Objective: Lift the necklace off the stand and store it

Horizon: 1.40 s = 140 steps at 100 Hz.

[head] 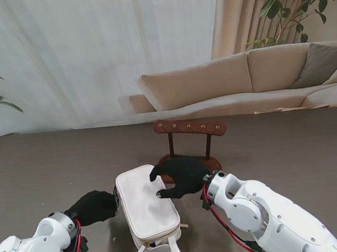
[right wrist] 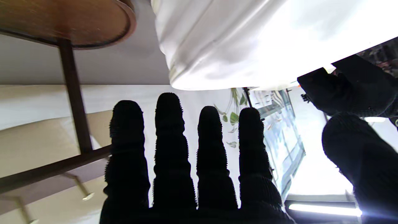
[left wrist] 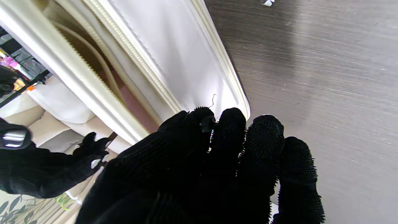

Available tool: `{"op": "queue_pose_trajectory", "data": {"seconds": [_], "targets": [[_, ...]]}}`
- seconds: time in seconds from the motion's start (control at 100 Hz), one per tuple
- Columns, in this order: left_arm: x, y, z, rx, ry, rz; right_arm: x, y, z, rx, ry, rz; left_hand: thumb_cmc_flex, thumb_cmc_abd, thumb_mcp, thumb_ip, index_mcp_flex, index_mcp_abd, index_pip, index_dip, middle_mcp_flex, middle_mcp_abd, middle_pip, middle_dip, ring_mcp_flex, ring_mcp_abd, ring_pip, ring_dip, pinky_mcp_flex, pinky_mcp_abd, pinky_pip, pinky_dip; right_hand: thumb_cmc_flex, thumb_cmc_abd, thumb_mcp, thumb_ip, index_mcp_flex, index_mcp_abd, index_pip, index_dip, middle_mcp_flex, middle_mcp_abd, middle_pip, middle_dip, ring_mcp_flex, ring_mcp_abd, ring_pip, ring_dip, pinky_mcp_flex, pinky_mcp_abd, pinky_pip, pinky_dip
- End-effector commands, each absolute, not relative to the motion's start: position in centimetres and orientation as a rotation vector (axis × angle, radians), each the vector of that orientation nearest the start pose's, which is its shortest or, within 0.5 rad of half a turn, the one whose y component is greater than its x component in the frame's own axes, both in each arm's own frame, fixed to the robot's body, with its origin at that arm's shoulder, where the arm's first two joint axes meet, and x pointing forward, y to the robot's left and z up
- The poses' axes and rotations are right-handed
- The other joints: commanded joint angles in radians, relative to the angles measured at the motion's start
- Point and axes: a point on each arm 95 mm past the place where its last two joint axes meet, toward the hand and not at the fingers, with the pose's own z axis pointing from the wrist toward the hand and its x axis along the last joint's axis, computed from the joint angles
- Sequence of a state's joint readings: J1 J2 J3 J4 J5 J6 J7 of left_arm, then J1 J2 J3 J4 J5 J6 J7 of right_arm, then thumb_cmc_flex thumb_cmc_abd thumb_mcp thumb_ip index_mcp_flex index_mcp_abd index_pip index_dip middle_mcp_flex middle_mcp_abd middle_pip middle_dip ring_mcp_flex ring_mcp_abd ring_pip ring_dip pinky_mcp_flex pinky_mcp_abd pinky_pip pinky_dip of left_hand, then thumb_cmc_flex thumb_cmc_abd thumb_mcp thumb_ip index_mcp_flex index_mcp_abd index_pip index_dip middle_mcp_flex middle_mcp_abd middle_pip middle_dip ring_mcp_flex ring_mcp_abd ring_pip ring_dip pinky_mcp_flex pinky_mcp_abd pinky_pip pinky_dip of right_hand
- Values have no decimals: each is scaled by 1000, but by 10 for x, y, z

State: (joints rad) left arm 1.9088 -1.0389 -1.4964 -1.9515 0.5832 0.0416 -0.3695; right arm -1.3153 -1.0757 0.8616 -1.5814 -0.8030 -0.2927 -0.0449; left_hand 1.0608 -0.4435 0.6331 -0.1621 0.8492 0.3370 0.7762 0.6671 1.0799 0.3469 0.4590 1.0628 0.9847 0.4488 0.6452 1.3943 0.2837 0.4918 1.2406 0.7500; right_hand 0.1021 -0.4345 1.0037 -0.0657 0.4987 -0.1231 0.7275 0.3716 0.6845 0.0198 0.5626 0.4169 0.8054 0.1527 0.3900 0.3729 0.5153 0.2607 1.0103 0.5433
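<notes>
Between the hands, the white bag (head: 146, 207): left hand (head: 93, 207) grips its edge, right hand (head: 182, 176) spread empty above.

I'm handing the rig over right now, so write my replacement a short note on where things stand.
Left hand: fingers pinched on the near left edge of the white pouch, zipper partly open in the left wrist view.
Right hand: open, fingers spread, over the pouch's far right end, holding nothing.
Wooden stand: behind the pouch, pegs look bare.
Necklace: not visible anywhere; possibly already in the pouch.
Left: confirm that, then zip shut.
</notes>
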Motion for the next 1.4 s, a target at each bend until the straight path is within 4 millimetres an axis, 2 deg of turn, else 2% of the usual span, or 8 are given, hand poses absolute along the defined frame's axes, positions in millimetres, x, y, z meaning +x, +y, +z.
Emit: {"op": "queue_pose_trajectory", "data": {"seconds": [0.0, 0.27, 0.41, 0.72, 1.08, 1.39], "targets": [[316, 38, -301, -1801, 1554, -1533, 397, 130, -291, 871, 1837, 2009, 55, 39, 7, -8, 17, -72, 117, 28, -9, -5, 3, 7, -4, 42, -39, -2, -10, -78, 32, 8, 10, -45, 37, -28, 3, -41, 16, -16, -35, -45, -6, -25, -39, -19, -14, -15, -226, -21, -26, -28], [308, 40, -294, -1835, 1538, -1581, 398, 137, -306, 819, 1976, 2009, 62, 40, -2, -3, 17, -68, 118, 27, -7, 0, 7, 11, -3, 46, -34, 1, -12, -77, 34, 12, 15, -76, 47, -42, -20, -105, -14, -27, -58, -108, -94, -107, -106, -39, -95, -73, -275, -37, -83, -59], [303, 39, -291, -1846, 1513, -1608, 397, 139, -314, 808, 2016, 2000, 65, 40, -4, -1, 18, -65, 116, 26, -6, 4, 9, 12, -2, 52, -31, 3, -14, -74, 35, 15, 13, -84, 36, -44, -58, -114, -41, -38, -92, -121, -128, -138, -155, -39, -136, -98, -296, -41, -107, -68], [290, 32, -290, -1852, 1512, -1630, 399, 144, -328, 829, 2047, 1991, 67, 40, -5, 0, 18, -64, 114, 27, -6, 4, 10, 11, 2, 52, -31, 4, -13, -72, 34, 18, 13, -69, 23, -42, -58, -114, -41, -42, -85, -128, -133, -149, -149, -44, -142, -111, -301, -44, -116, -68], [277, 23, -285, -1843, 1522, -1678, 406, 142, -337, 885, 2083, 1941, 68, 37, -3, 2, 22, -59, 114, 28, 0, 7, 13, 12, 9, 57, -33, 2, -11, -72, 35, 21, 14, -53, 20, -38, -40, -117, -34, -42, -52, -128, -132, -153, -121, -48, -131, -108, -303, -43, -119, -63], [258, 11, -273, -1814, 1614, -1684, 412, 143, -345, 914, 2114, 1893, 64, 37, -1, 1, 21, -62, 113, 30, 2, 4, 15, 10, 11, 55, -30, 3, -6, -74, 37, 23, 13, -40, 12, -34, -32, -118, -37, -42, -48, -120, -136, -155, -115, -46, -129, -105, -305, -44, -124, -60]]}}
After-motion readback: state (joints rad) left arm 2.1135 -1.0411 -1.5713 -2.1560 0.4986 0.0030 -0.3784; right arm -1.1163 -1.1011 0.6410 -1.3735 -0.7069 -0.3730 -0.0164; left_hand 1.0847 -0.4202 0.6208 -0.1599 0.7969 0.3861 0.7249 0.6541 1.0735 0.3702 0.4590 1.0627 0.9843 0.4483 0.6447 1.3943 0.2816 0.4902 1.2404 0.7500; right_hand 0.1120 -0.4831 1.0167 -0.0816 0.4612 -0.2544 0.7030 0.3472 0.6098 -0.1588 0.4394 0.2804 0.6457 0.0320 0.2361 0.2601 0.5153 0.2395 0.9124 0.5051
